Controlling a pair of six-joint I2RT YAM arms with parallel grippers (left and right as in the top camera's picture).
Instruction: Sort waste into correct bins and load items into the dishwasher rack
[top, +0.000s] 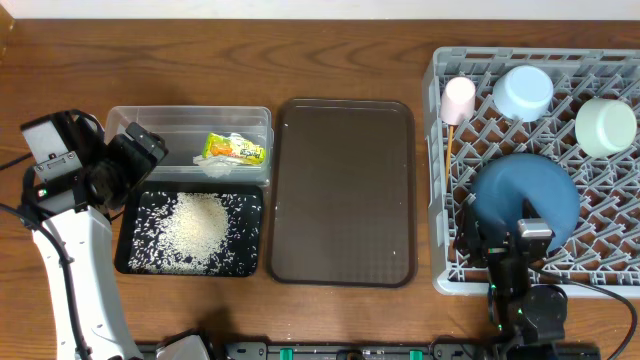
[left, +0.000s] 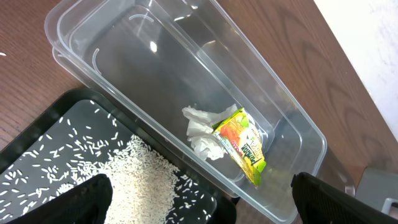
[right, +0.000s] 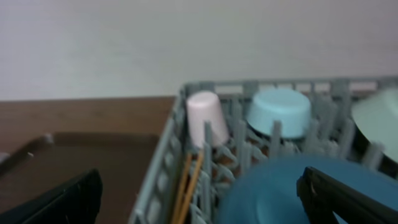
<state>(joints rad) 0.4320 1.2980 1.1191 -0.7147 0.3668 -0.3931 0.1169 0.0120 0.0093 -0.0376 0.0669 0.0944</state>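
Note:
The yellow-green wrapper (top: 236, 149) (left: 244, 143) and the white tissue (left: 202, 131) lie in the clear tub (top: 150, 128) (left: 124, 56). Rice grains (top: 195, 222) (left: 140, 177) lie in the black tray (top: 140, 262) (left: 62, 118). The grey rack (top: 445, 180) (right: 163, 168) holds the dark blue bowl (top: 530, 190) (right: 273, 193), pale green bowl (top: 605, 127), light blue bowl (top: 525, 90) (right: 278, 112), pink cup (top: 458, 98) (right: 205, 117) and chopsticks (top: 451, 150) (right: 188, 183). My left gripper (top: 130, 160) (left: 199, 214) is open and empty above the tub and black tray. My right gripper (top: 500, 245) (right: 199, 205) is open and empty at the dark blue bowl.
A large brown serving tray (top: 345, 190) (right: 81, 162) lies between the bins and the rack. Bare wooden table surrounds them.

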